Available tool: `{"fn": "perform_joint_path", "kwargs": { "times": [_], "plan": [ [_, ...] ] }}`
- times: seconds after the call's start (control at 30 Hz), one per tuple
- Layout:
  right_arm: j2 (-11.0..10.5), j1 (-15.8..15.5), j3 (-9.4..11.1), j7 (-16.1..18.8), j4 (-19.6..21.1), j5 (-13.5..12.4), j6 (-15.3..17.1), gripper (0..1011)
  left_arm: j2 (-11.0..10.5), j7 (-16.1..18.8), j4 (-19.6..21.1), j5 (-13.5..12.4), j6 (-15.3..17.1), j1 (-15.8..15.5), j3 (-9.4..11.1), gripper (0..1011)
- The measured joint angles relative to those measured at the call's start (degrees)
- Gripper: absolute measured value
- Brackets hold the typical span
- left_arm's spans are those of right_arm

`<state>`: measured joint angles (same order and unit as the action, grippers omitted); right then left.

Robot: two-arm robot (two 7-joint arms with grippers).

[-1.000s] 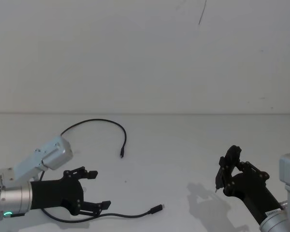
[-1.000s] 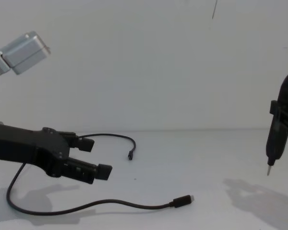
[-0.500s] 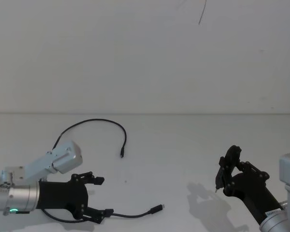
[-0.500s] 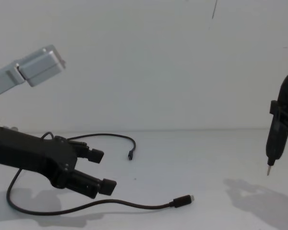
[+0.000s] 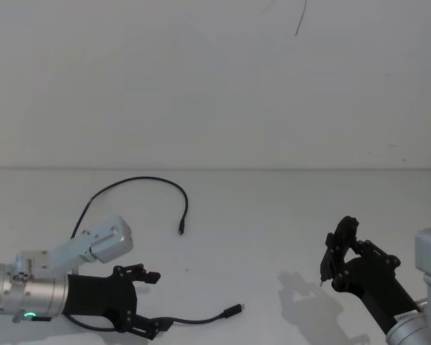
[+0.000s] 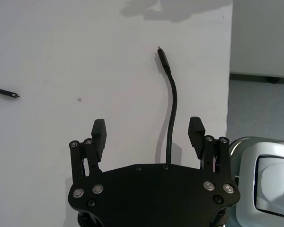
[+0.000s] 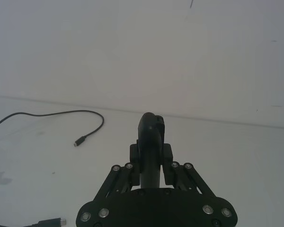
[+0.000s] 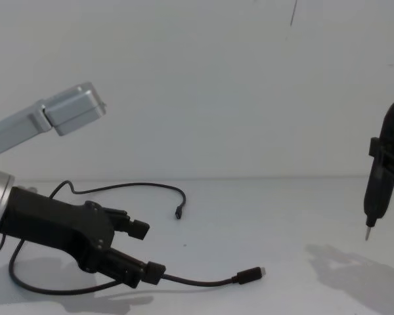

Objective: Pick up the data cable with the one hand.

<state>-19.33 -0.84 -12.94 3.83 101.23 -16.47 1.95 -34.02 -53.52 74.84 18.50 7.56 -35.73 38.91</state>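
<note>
Two grippers over a plain white surface (image 5: 258,237). Left one, black angular two-finger gripper (image 5: 152,302) on a thick silver arm with a green ring light, is low over the surface, spread wide, gripping nothing.

Long thin black data cable (image 5: 201,320) lies flat on the surface. One stretch runs straight out between this gripper's fingers (image 6: 98,127), nearer one finger than the other. Its metal-tipped plug sits just ahead of the fingertips. From under the gripper the cord loops back behind it, then arcs forward; the second plug lies ahead of the gripper, well apart. From the chest, the gripper's (image 8: 148,251) lower fingertip looks at or touching the cable (image 8: 197,283); contact unclear.

Likely handling: very light, limp, will droop both sides of the pinch, smooth sheath may slide. Best hold looks like the bracketed stretch just behind the near plug; needs near-full closure, fingertips right down at the surface.

Far right of the left gripper, the dark right gripper (image 5: 336,257) hangs idle above the surface, mostly closed on a dark pointed-tip tool.
</note>
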Motion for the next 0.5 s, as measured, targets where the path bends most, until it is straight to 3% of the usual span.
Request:
{"fn": "perform_joint_path", "kwargs": {
  "times": [0.5],
  "plan": [
    [0.00, 0.01, 0.00, 0.00, 0.00, 0.00, 0.00, 263, 0.78, -0.35, -1.75, -0.38, 1.36, -1.19, 1.84, 1005]
  ]
}}
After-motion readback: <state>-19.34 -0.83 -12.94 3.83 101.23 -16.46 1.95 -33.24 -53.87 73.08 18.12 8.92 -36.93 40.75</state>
